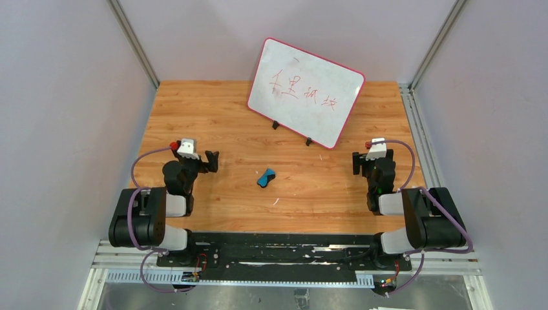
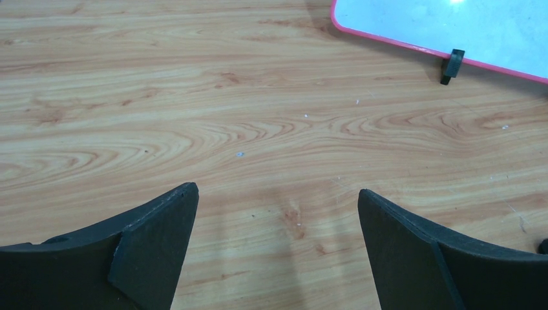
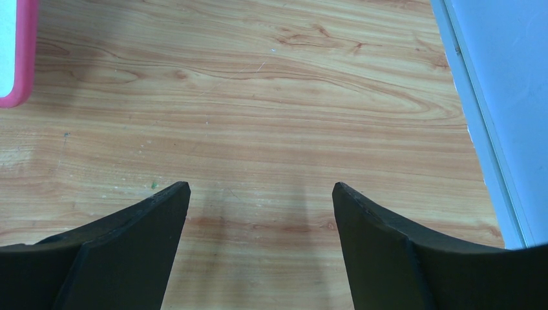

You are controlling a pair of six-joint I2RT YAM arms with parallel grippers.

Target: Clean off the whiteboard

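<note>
The whiteboard (image 1: 305,92) stands tilted on small black feet at the back middle of the table, with red handwriting on it. Its pink rim shows in the left wrist view (image 2: 413,44) and at the left edge of the right wrist view (image 3: 22,58). A small blue-and-black eraser (image 1: 265,177) lies on the wood in front of the board, between the two arms. My left gripper (image 1: 212,160) is open and empty, left of the eraser. My right gripper (image 1: 356,161) is open and empty, near the board's lower right corner.
A wooden table (image 1: 213,116) sits inside pale walls with metal posts. A metal rail (image 3: 478,129) runs along the table's right edge, close to my right gripper. A black foot (image 2: 452,64) of the board stands on the wood ahead of my left gripper.
</note>
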